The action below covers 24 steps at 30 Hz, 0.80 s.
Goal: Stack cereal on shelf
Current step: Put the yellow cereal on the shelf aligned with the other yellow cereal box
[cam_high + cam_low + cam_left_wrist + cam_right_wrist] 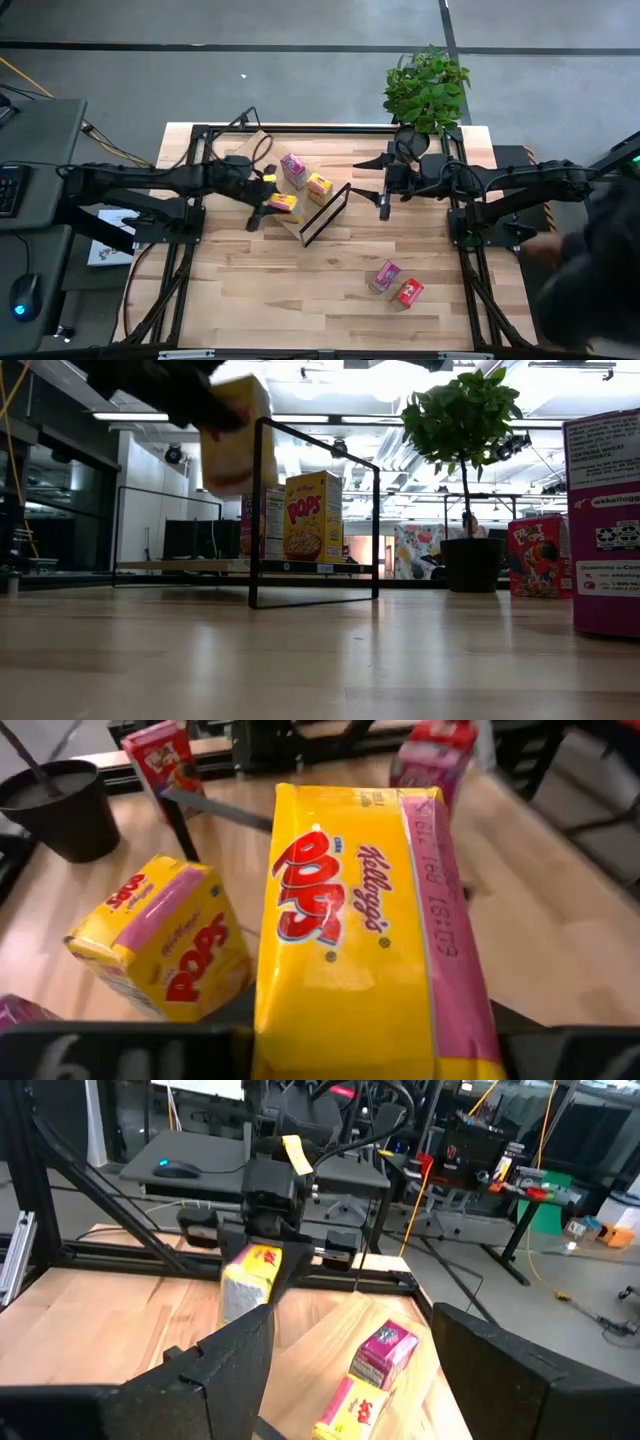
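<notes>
My left gripper (pixel 272 200) is shut on a yellow cereal box (pixel 286 204) and hangs over the shelf (pixel 250 150), a light wood board with a black wire frame (pixel 325 215) at its right end. On the board rest a pink-purple box (pixel 293 169) and a second yellow box (pixel 320 187). Another pink-purple box (pixel 385 276) and a red box (pixel 408 292) sit on the table toward the near edge. My right gripper (pixel 383 195) is open and empty, just right of the frame. My left gripper pinches the yellow box between its two fingers (pixel 120 1055) at the box's near end (pixel 345 1040), one finger on each narrow side. It comes slanting down from the table's left. The box is lifted clear above the board (pixel 235 435), about level with the frame's top.
A potted green plant (pixel 428 90) stands at the far right corner of the table. Black frame rails (pixel 460 240) run along the table's left and right sides. Bare tabletop (pixel 260 290) lies on the near left.
</notes>
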Motion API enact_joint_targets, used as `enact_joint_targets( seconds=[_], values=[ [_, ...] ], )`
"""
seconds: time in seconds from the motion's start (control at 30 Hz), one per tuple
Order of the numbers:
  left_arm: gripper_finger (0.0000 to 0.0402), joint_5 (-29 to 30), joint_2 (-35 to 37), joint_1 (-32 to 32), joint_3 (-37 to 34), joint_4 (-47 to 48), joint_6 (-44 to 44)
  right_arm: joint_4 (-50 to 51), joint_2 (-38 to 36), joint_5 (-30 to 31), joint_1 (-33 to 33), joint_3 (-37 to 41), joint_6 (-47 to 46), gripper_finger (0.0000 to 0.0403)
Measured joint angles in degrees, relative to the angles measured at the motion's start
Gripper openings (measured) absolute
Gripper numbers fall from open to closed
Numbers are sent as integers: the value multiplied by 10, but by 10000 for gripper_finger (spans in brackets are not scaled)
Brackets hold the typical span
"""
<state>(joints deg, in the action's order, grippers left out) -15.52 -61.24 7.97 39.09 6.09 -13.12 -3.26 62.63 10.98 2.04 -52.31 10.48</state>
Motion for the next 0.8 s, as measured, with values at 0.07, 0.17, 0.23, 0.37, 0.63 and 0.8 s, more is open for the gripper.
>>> enact_joint_targets(
  seconds=[0.07,0.17,0.23,0.37,0.63,0.8],
  values=[
    [121,8,-18,0,0,-4,-27,5,0,0,0,0,0,264],
    [123,3,-42,5,0,-25,-45,8,0,0,0,0,0,264],
    [120,-8,-59,8,0,-43,-50,9,0,0,0,0,0,264],
    [114,-20,-87,12,0,-58,-69,9,0,0,0,0,-1,264],
    [119,-19,-131,24,0,-85,-86,11,0,0,0,0,-6,264],
    [120,-19,-149,31,0,-120,-92,12,0,0,0,0,-6,264]
  ],
)
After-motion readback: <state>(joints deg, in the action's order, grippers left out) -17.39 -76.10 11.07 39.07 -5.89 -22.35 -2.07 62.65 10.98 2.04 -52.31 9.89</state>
